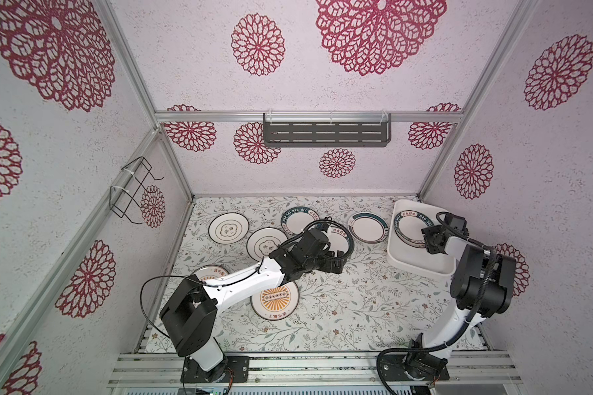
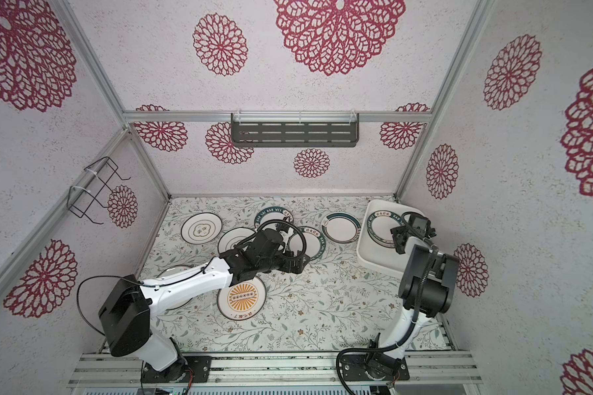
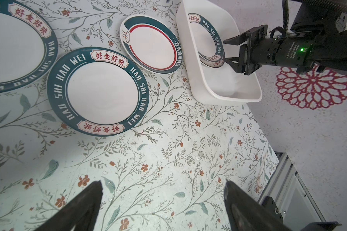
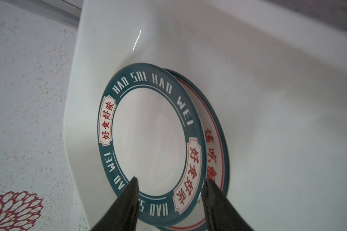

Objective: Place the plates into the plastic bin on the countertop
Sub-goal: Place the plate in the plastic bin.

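White plastic forms the plastic bin [image 1: 415,261], which sits at the far right corner of the counter [image 1: 339,307], beside the right wall [image 1: 534,212]. Two plates lie stacked in the far end of the bin; the near part of its floor is bare. The top plate [image 4: 148,140] has a teal rim lettered "HAO SHI HAO WEI". It rests, slightly offset, on a lower plate [image 4: 210,152] with a teal rim and red characters.

Right fingers [image 4: 126,204]: positioned over the bin, above the near edge of the top plate. They stand apart, released; the plate's rim shows between the two tips and nothing is clamped.

Left fingers [image 3: 84,208]: spread wide, released, above a bare stretch of counter near its middle. Nothing lies between them.

Seven plates lie flat on the counter:

- Red-ringed plate [image 1: 368,228], teal-rimmed, just beside the bin.
- First lettered plate [image 1: 300,220], teal-rimmed, near the back edge.
- Second lettered plate [image 3: 97,92], same pattern, partly covered by the left arm in both top views.
- Two dark-ringed plates, one at the back left [image 1: 228,228] and one just beside it, nearer the arm [image 1: 267,243].
- Sunburst plate [image 1: 275,300], orange centre, its far edge under the left arm.
- Hidden plate [image 1: 208,273], mostly under the left arm; only part of its rim shows, so its pattern cannot be told.
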`<action>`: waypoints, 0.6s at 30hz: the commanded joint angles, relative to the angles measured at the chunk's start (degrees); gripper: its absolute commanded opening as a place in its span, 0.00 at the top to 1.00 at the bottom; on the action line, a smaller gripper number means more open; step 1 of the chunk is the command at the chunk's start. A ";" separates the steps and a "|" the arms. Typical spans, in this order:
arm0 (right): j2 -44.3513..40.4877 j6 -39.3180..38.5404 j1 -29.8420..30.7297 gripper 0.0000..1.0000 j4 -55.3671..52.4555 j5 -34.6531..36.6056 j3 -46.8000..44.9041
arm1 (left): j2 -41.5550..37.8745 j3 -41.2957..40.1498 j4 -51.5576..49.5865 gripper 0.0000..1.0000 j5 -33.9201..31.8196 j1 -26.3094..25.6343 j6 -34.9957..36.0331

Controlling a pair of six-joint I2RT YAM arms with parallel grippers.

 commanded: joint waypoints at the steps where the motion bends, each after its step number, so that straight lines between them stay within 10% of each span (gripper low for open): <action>1: -5.50 -2.13 0.14 0.42 -1.45 1.63 0.40 | -2.56 -1.09 1.00 0.03 -1.39 -0.32 -0.72; 11: -18.50 -8.98 2.23 0.29 -6.83 3.36 -0.71 | -8.04 -6.09 2.60 0.03 -4.60 -0.65 -1.35; 18: -24.57 -14.45 14.54 0.20 -10.63 3.12 -0.50 | -14.21 -10.48 1.68 0.03 -8.73 -0.51 -1.01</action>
